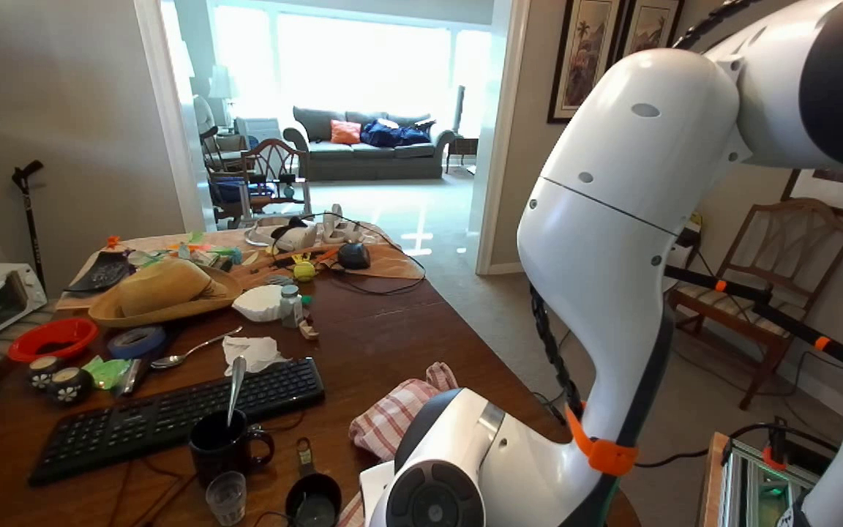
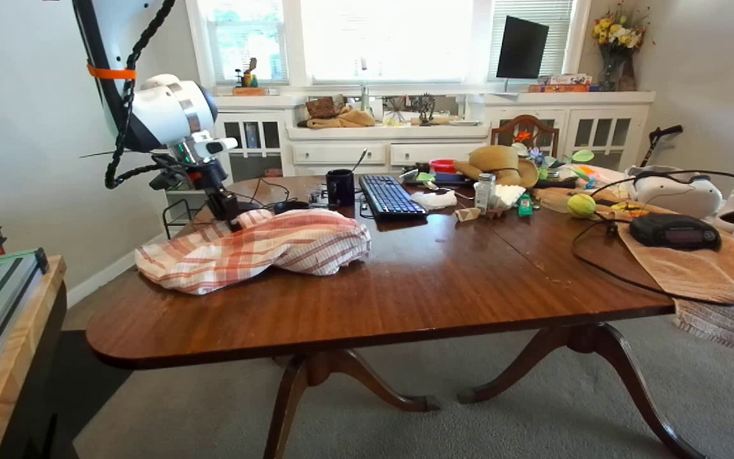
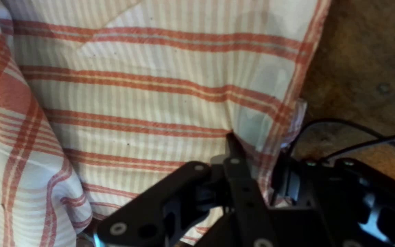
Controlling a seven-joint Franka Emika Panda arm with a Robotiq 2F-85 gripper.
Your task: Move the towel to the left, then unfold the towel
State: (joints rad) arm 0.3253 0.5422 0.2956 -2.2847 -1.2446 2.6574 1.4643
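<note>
The white towel with red stripes lies rumpled on the table's near end; it shows in both exterior views (image 1: 391, 423) (image 2: 259, 252). In the wrist view the towel (image 3: 139, 113) fills most of the picture, with a flat striped part in the middle and a fold at the left. My gripper (image 3: 257, 156) points down at the towel's edge, with its fingers nearly closed, pinching a raised strip of cloth. In an exterior view the fingertips (image 2: 233, 223) touch or nearly touch the towel's far side. In an exterior view my arm hides the gripper and part of the towel.
A black mug (image 1: 220, 446) with a spoon, a clear cup (image 1: 227, 499) and a black measuring cup (image 1: 313, 501) stand near the towel. A black keyboard (image 2: 392, 196) and white paper (image 2: 434, 200) lie beyond. A black cable (image 3: 351, 124) runs beside the gripper.
</note>
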